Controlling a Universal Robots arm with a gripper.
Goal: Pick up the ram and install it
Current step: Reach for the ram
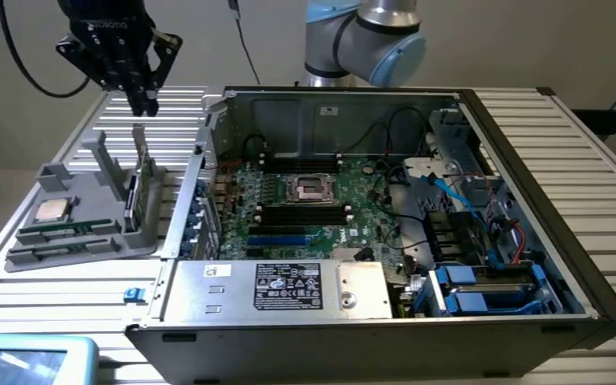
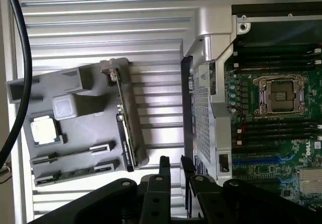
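We see the gripper (image 1: pixel 143 103) hang above the far end of the grey holder (image 1: pixel 78 245). Its black fingers (image 2: pixel 164 164) stand a narrow gap apart with bare ribbed metal table (image 2: pixel 100 12) showing between them, and they hold and touch nothing. The ram (image 1: pixel 134 200), a thin green stick, stands on edge in the holder, between its upright posts. A square silver processor (image 1: pixel 51 210) lies flat on the holder. Just beside the holder stands the open sheet-metal computer case (image 1: pixel 319 112). We cannot make out the ram's chips.

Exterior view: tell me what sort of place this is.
Probably a robotics lab bench for PC assembly: an open computer case, motherboard exposed, a grey parts holder beside it, and a robot arm behind.
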